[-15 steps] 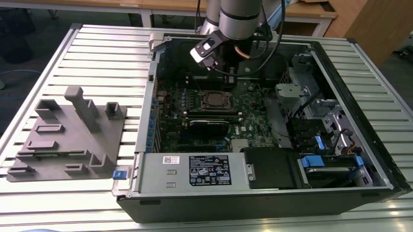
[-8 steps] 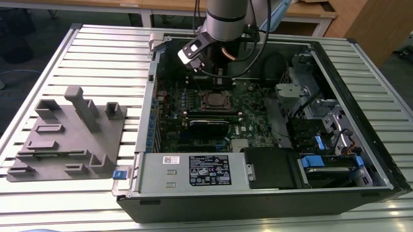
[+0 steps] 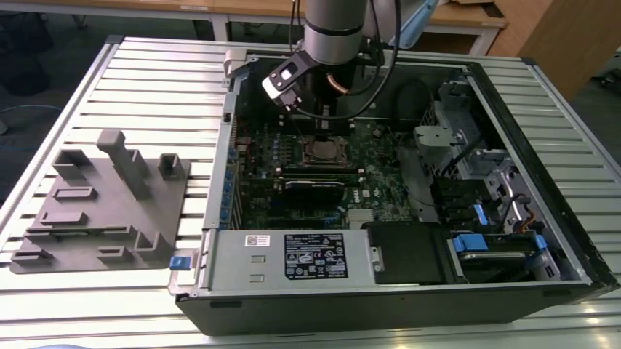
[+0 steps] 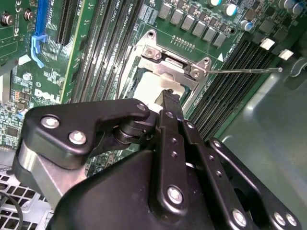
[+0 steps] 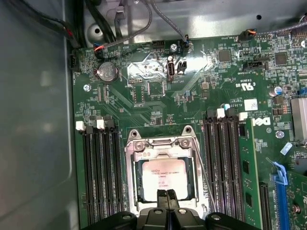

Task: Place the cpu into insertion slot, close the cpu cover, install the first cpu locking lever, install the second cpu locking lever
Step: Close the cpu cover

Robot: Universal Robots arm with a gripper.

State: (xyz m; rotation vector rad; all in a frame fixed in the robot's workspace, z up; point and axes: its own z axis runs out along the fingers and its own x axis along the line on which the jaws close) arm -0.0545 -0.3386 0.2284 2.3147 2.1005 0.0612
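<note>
Slatted tabletop (image 3: 145, 80) is carrying open computer case (image 3: 543, 94) | cpu (image 5: 163, 177) is lying in insertion slot (image 5: 137, 184), cpu cover (image 5: 163, 146) framing it, upper middle of exterior view | pincer (image 5: 167, 197) is clenching empty, tips meeting at cpu's edge

Light from above burns the camera-side edge of the bench (image 3: 97, 305) to white glare in the exterior view while the inside of the computer case (image 3: 388, 309) lies dim, a bright patch glares on the green motherboard (image 5: 158, 67) in the first wrist view, and the cpu (image 4: 149, 88) washes out white in the second wrist view.
</note>
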